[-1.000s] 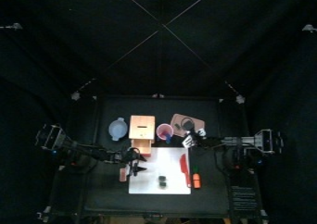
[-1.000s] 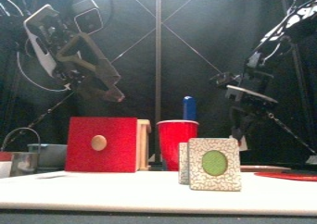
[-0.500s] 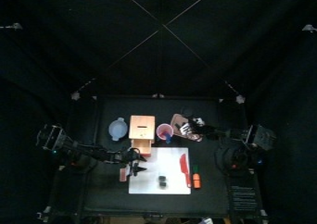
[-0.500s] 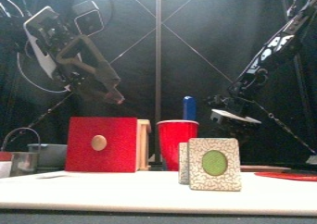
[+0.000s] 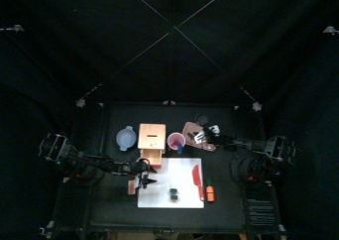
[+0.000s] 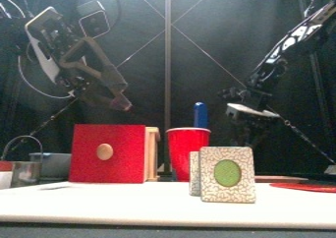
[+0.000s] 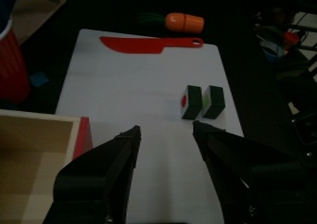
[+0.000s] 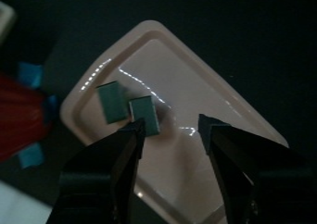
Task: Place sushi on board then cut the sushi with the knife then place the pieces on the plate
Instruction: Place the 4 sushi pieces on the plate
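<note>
Sushi pieces (image 7: 214, 101) on white board (image 7: 136, 98), red knife (image 7: 148, 45) lying front-to-back, left gripper (image 7: 165, 130) and right gripper (image 8: 170, 132) fingers wide

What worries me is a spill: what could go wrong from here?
The open right gripper hangs over two sushi pieces near the pink tray's rim; leaving, it might knock one off. The other two pieces on the white board stand side by side; gripping one could topple the other.
</note>
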Controlling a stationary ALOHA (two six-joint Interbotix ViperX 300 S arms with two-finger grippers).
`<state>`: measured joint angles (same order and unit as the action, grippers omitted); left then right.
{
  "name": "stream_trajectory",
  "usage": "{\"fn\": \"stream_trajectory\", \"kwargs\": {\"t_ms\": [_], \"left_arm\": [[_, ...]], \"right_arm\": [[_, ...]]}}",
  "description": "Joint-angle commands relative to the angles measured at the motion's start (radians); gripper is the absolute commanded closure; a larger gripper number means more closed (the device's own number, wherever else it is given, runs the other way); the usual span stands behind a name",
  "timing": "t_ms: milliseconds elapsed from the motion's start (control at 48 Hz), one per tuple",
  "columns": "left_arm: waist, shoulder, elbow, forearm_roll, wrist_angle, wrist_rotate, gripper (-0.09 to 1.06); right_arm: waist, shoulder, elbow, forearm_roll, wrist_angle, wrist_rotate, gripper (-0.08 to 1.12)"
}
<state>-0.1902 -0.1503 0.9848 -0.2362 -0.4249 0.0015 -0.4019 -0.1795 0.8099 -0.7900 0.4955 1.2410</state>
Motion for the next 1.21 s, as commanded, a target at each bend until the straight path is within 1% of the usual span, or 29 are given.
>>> {"fn": "stream_trajectory", "kwargs": {"t_ms": [21,125,229,354,500,625,729,1208], "left_arm": [[0.000,-0.006,-0.018,0.000,-0.006,0.000,0.11],[0.000,-0.006,-0.018,0.000,-0.006,0.000,0.11],[-0.002,-0.006,-0.020,0.000,-0.005,0.000,0.11],[0.000,-0.005,-0.021,-0.002,-0.006,0.000,0.11],[0.000,-0.006,-0.026,-0.002,-0.006,0.000,0.11],[-0.002,-0.005,-0.029,-0.003,-0.006,0.000,0.11],[-0.002,-0.003,-0.029,-0.008,-0.006,0.000,0.11],[-0.002,-0.003,-0.028,-0.008,-0.005,0.000,0.11]], "right_arm": [[0.129,-0.100,0.008,0.005,0.006,0.000,0.20],[0.270,-0.129,0.011,0.011,-0.015,0.000,0.20],[0.423,-0.118,0.009,0.009,-0.077,0.000,0.20],[0.580,-0.052,-0.020,0.012,-0.202,0.006,0.20],[0.683,0.061,-0.089,0.031,-0.288,0.009,0.20],[0.718,0.147,-0.141,0.060,-0.291,0.002,0.20],[0.724,0.187,-0.169,0.058,-0.293,0.002,0.20],[0.718,0.255,-0.215,0.025,-0.296,0.000,0.20]]}}
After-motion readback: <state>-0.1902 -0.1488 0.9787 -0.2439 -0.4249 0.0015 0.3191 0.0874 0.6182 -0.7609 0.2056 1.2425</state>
